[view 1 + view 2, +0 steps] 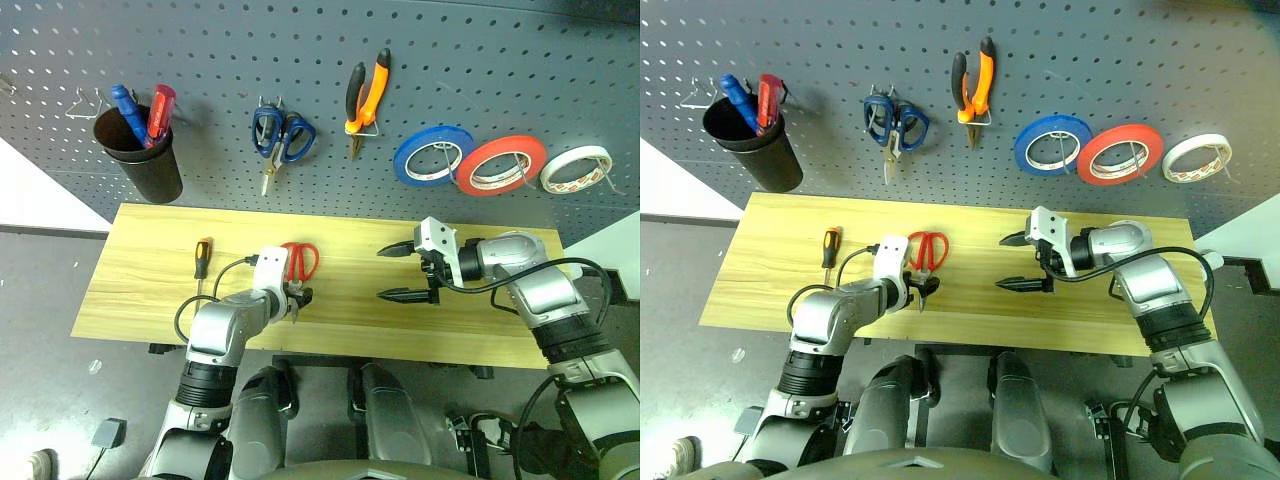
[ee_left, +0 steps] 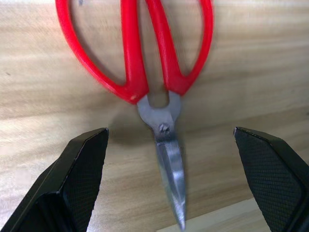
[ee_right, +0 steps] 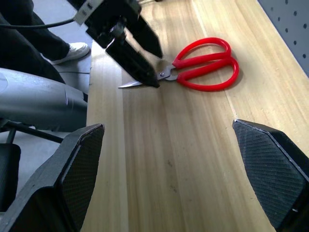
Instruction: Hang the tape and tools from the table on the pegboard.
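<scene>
In the left eye view, the red scissors [image 1: 300, 262] are lying centre-left on the table [image 1: 140, 290], directly beyond the wide-open, empty left gripper [image 1: 298, 297]; the right gripper [image 1: 400, 273], gaping and empty, is hanging farther off. In the left wrist view, the blades are pointing back between the fingers [image 2: 77, 179].

You are looking at a dark cup [image 1: 145, 160] holding a blue marker [image 1: 127, 110] and a red utility knife, blue-looped scissors [image 1: 281, 137] hanging further right, and a blue roll [image 1: 432, 155] overlapping a red roll [image 1: 501, 165], while a white shoe [image 3: 70, 51] is showing on the floor
</scene>
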